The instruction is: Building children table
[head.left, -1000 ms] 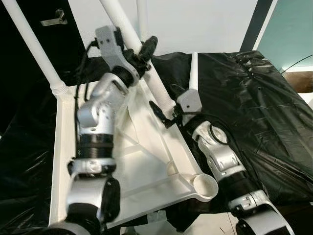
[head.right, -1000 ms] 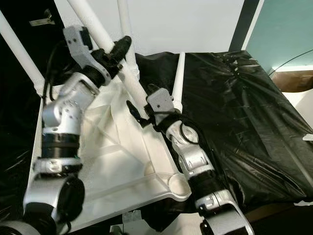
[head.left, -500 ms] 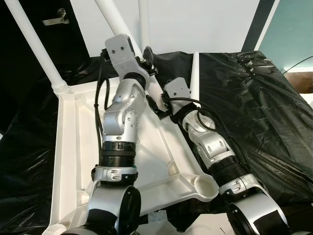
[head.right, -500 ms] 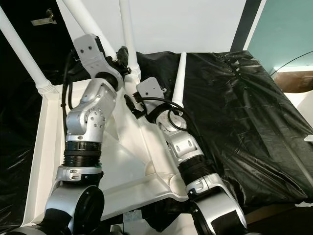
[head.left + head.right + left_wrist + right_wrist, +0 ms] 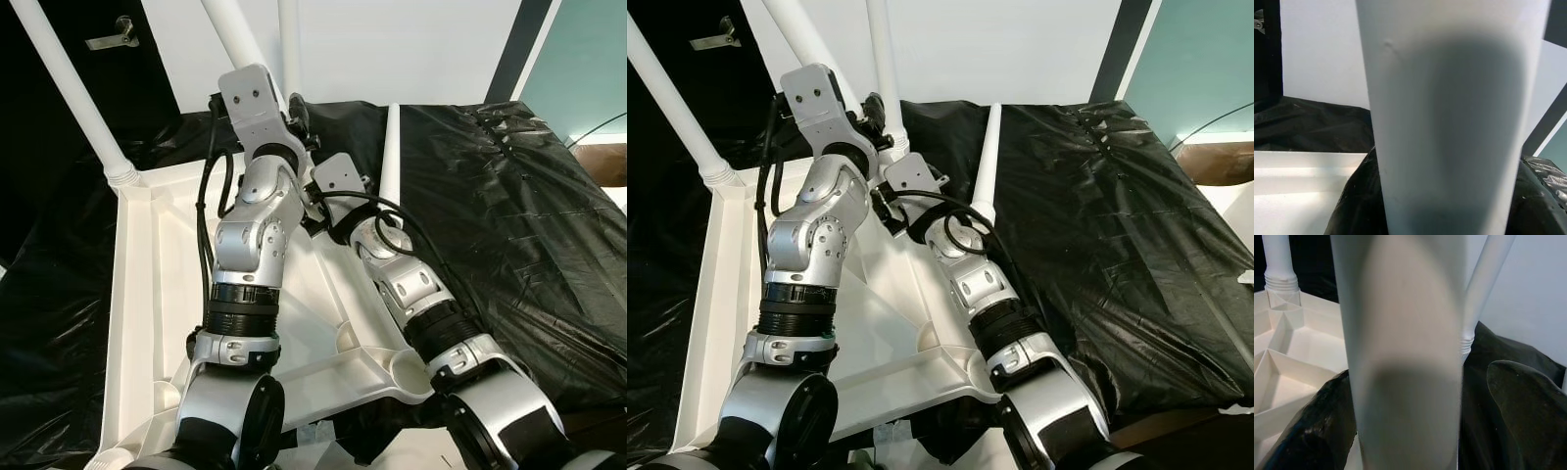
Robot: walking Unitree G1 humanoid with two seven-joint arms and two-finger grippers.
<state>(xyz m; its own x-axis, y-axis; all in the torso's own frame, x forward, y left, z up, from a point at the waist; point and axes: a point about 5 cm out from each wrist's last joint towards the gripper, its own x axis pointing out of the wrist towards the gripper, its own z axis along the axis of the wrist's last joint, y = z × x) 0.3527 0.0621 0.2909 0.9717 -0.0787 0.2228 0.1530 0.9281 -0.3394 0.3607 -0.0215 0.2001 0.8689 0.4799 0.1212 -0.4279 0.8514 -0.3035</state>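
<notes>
Clearly we are in the middle of fitting a leg — the white tabletop (image 5: 147,323) lies upside down on the surface draped in black plastic sheeting (image 5: 509,215), its ribbed underside facing us, and both arms are working one white table leg (image 5: 227,39) that slants up and away from the far side of the top. Our left gripper (image 5: 294,110) sits high on that leg; in the left wrist view the leg (image 5: 1449,117) runs between the black fingers (image 5: 1354,205), which press against it on both sides, so we judge them clamped on it. Our right gripper (image 5: 315,204) is lower, close to the leg's foot, and in the right wrist view its fingers (image 5: 1518,401) flank the same tube (image 5: 1405,357); whether they bear on it we cannot tell. Two other legs already stand in their corners — one at the far left corner (image 5: 69,98), one at the far corner (image 5: 287,44) — and a fourth leg (image 5: 390,147) lies loose on the sheeting just beside the top. The near corner socket (image 5: 409,372) is empty. Next, we judge, the held leg must be brought square to its socket and pushed or twisted home, both grips steadying it against tilt.
</notes>
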